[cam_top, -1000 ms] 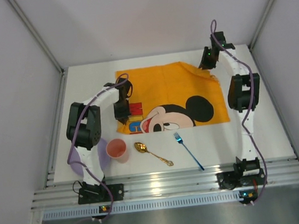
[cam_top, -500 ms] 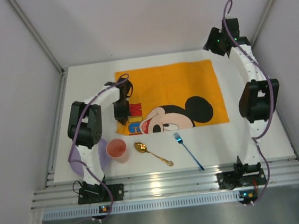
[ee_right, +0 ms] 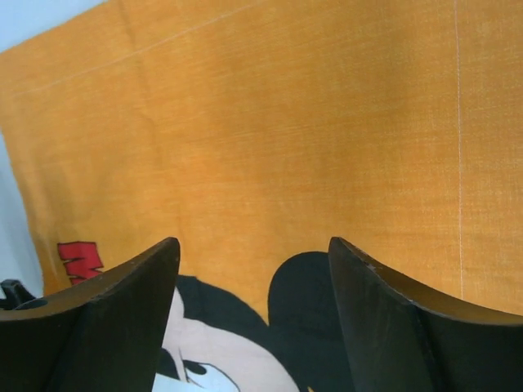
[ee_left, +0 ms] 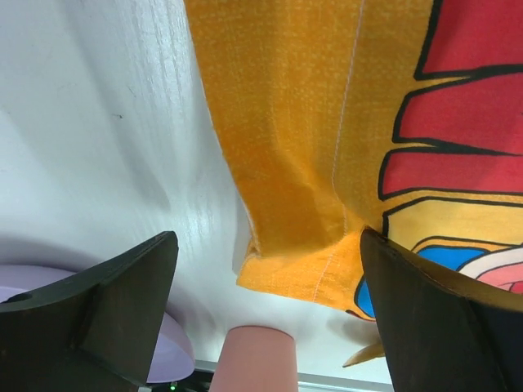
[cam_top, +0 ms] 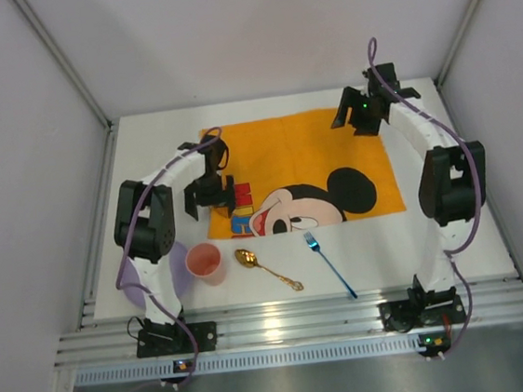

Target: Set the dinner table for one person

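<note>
The white tabletop (cam_top: 144, 143) carries an orange Mickey Mouse placemat (cam_top: 295, 155) across its middle. The left hand (cam_top: 210, 194) hangs open over the mat's 8 o'clock corner and the right hand (cam_top: 363, 115) hangs open over its 1 o'clock corner, neither gripping anything. The step appears to be settling the mat, so the slightly puckered 8 o'clock corner likely wants flattening. Near 7 o'clock a purple plate (cam_top: 178, 259) lies partly under the left arm (cam_top: 143, 227) with a pink cup (cam_top: 204, 261) crowding it, and a gold spoon (cam_top: 267, 268) and blue fork (cam_top: 329, 264) lie toward 6 o'clock.

Right fingers (ee_right: 106, 327) apart over orange placemat (ee_right: 270, 139); dinner table (ee_right: 24, 20) at left
</note>
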